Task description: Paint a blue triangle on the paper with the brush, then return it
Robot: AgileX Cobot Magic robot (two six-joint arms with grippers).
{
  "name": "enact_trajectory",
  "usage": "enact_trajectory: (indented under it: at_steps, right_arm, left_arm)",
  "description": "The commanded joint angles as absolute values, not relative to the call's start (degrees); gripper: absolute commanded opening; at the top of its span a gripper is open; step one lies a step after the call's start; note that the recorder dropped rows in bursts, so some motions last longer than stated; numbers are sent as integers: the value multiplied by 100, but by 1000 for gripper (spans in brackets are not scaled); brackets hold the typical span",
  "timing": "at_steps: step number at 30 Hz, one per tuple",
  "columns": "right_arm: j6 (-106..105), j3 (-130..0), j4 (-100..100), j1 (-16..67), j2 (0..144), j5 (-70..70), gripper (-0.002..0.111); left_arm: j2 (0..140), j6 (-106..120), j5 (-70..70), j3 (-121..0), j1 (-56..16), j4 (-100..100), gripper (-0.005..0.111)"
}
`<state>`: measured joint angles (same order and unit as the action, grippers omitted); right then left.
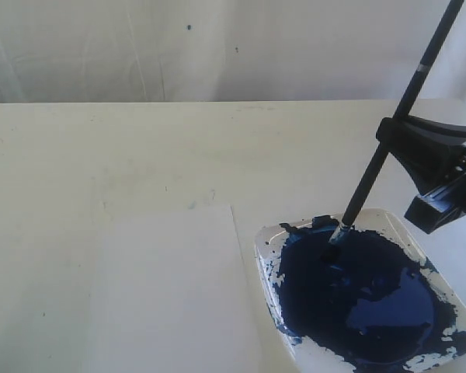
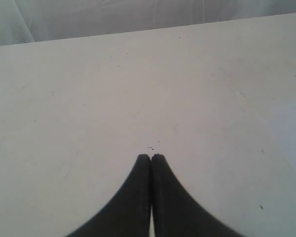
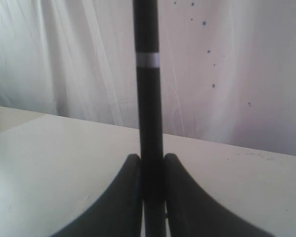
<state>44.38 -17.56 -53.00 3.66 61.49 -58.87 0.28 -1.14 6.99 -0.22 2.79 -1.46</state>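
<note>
Jaws of the left gripper [image 2: 151, 159] sit pressed together on nothing, out of play. Paper [image 1: 171, 287], blank, lies down-left of the right gripper [image 1: 387, 136], just beside the paint tray [image 1: 266, 242]. That gripper clamps the brush [image 1: 365, 183] mid-handle. The brush's long axis leans, tip down-left in the tray, handle rising up-right. The right arm looks the nearer one.

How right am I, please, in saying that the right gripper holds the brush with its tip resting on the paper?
Not quite: the right gripper does hold the brush, but its tip rests in the blue paint in the tray, not on the paper, which lies beside the tray. The exterior view shows this.
</note>
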Motion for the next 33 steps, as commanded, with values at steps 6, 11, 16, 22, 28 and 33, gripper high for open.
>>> enact_trajectory:
  at_steps: [6,11,16,22,28,33]
  right_arm:
    - [4366,-1730,-5248,337,6113,-5981,0]
    - [4366,-1730,-5248,337,6113,-5981,0]
    - [4366,-1730,-5248,337,6113,-5981,0]
    - [4366,-1730,-5208,337,6113,-5981,0]
    - [4366,-1730,-5119,337,6113,-6002,0]
    - [4411,-1730,-5119,337,6113,-6000,0]
  left_arm:
    - [0,-134,-846,0,253,-114,0]
    - [0,-170,-1383,0,253,-114,0]
    - [0,-481,-2025,0,253,-114,0]
    - [31,-62,-4242,-63,264,117,0]
    - [987,-65,-1730,-1502,264,202,0]
    - [2614,0,651,-2717,181,255,0]
